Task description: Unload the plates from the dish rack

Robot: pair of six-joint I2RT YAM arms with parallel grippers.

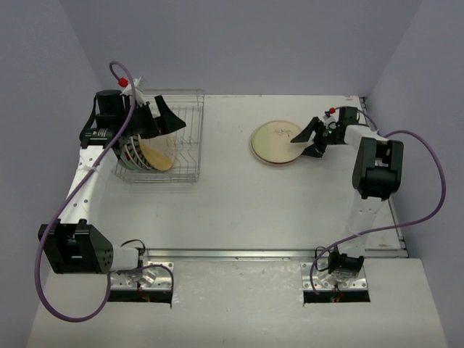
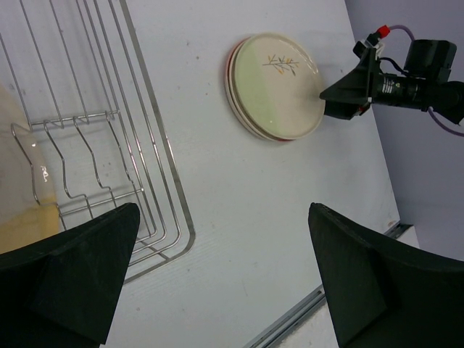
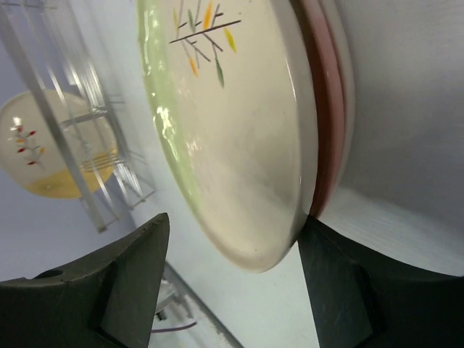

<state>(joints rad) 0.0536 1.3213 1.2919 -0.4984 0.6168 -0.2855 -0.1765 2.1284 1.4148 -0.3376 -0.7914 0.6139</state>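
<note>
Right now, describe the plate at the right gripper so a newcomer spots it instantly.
From the silver wire dish rack at far left, look right to the low stack beside the right gripper. It is the top one: a round cream plate with a dark sprig, lying flat on a pink-rimmed plate, while the rack's plates stand on edge.
</note>
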